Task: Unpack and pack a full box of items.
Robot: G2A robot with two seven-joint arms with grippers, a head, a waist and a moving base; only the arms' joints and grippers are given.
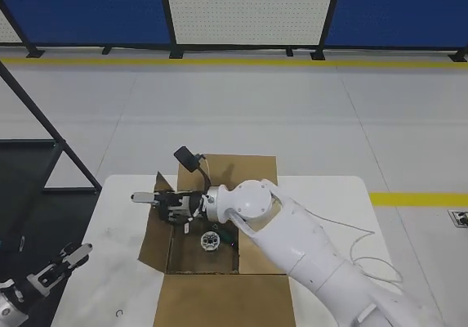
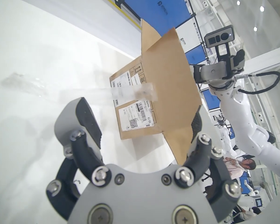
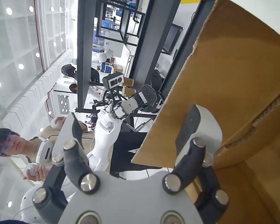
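Note:
An open cardboard box (image 1: 217, 298) stands mid-table with its flaps spread. Inside lie a round white and black item (image 1: 210, 239) and a green item (image 1: 226, 238). My right gripper (image 1: 153, 201) is at the box's left side flap (image 1: 153, 237). In the right wrist view this gripper (image 3: 133, 115) is open and straddles the edge of the flap (image 3: 224, 71), one finger (image 3: 198, 127) on the inner side. My left gripper (image 1: 77, 252) hovers open over the table's front left corner, holding nothing. From the left wrist, the gripper (image 2: 140, 108) faces the labelled box wall (image 2: 135, 115).
The white table (image 1: 119, 245) is bare left of the box, apart from a crumpled piece of clear plastic and a small dark hook-shaped bit (image 1: 119, 313) near the front edge. A strip of clear tape (image 2: 133, 92) sticks out from the box's wall. A black metal frame (image 1: 21, 106) stands off the table's left.

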